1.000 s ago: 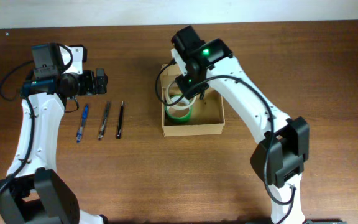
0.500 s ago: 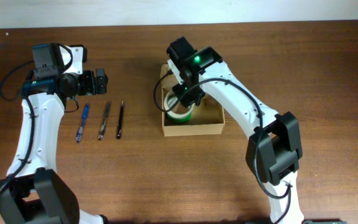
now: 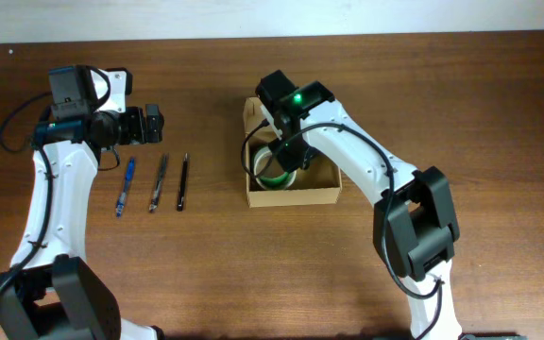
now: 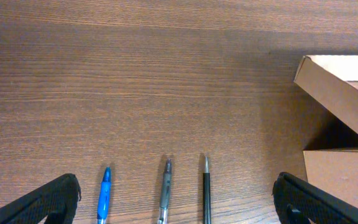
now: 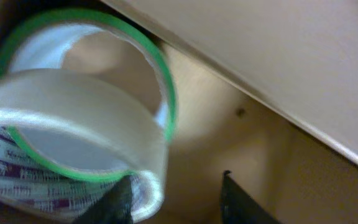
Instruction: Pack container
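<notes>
From my end, the nearest stretch of the brown wood-grain table [image 3: 253, 274] is bare board. Further in, a blue pen [image 3: 124, 186], a grey pen [image 3: 159, 181] and a black pen [image 3: 182, 181] lie side by side at the left, and none shows a legible marking. To their right, about mid-table, sits the container [image 3: 291, 195], plain and unprinted, with its flap lid [image 4: 337, 84] raised on the far side. The right gripper [image 5: 179, 205] is down inside it with its jaws parted. One finger is by a clear tape roll [image 5: 73, 112], and I cannot tell whether they touch. That roll's core carries purple print too blurred to read, and a green-rimmed roll [image 5: 166, 93] leans behind it. Beyond the pens, the left gripper [image 3: 155, 123] hangs above the table, jaws spread wide around nothing. A pale strip [image 3: 159, 19] borders the far table edge.
</notes>
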Controlling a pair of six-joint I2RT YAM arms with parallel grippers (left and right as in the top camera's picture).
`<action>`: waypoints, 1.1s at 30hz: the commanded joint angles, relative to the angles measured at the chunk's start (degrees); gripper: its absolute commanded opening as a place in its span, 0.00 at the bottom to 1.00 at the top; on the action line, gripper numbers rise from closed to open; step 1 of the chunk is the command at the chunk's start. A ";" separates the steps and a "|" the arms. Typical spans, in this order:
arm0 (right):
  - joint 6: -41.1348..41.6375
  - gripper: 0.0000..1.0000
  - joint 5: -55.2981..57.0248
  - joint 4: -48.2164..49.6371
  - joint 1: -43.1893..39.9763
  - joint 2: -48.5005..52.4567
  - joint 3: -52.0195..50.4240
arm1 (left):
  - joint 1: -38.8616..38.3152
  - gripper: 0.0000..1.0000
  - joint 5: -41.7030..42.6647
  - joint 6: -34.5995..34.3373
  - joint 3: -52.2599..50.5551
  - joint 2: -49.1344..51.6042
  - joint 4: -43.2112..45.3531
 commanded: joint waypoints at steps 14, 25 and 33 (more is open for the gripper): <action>6.97 0.61 13.97 -9.44 -17.00 -35.15 3.26 | 0.17 0.99 0.61 0.94 1.20 0.35 0.00; 6.54 0.62 2.82 -12.33 -40.15 -38.73 -15.58 | 0.17 0.99 0.61 0.94 1.20 0.35 0.00; 1.95 0.60 -1.84 -3.13 -39.67 -39.15 -36.59 | 0.17 0.99 0.63 0.94 1.20 0.35 0.00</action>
